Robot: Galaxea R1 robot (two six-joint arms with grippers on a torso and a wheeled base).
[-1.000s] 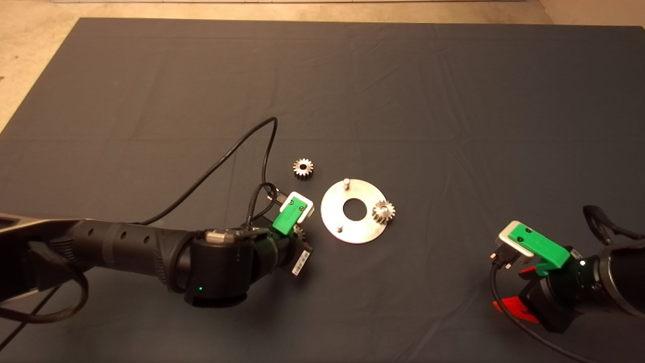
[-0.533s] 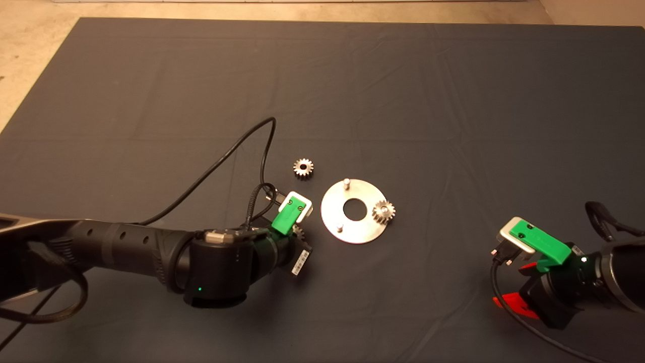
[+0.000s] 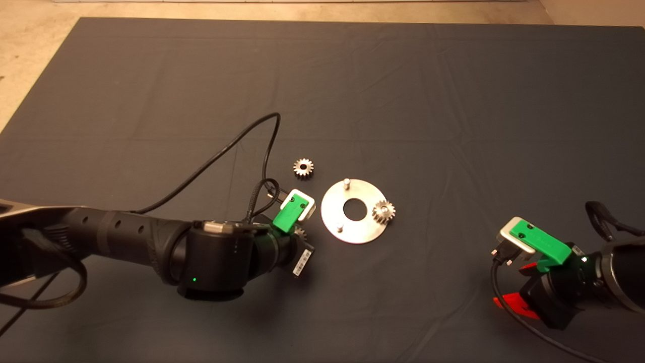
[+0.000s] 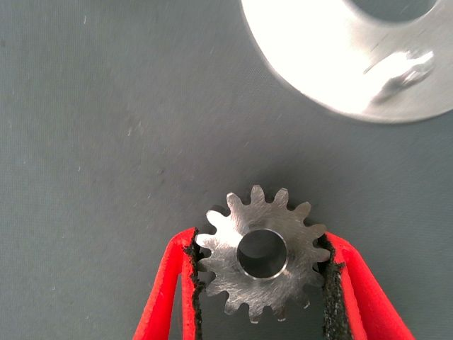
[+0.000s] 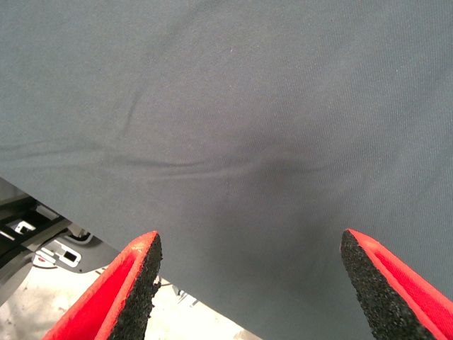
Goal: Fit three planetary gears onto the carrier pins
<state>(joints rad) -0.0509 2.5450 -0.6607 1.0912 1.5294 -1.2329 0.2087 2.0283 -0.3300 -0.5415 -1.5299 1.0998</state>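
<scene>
Dark mat; left gripper (image 4: 262, 283) fingers (image 4: 173, 283) pinch toothed silvery gear (image 4: 262, 258) w/ bore.

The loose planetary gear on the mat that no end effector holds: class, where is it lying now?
In the head view, the loose planetary gear lies flat on the mat, up-left of the carrier disc and beyond the left end effector.

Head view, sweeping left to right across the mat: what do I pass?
Left end effector shut on a gear → loose gear → carrier disc → gear on its pin → parked right end effector.
</scene>
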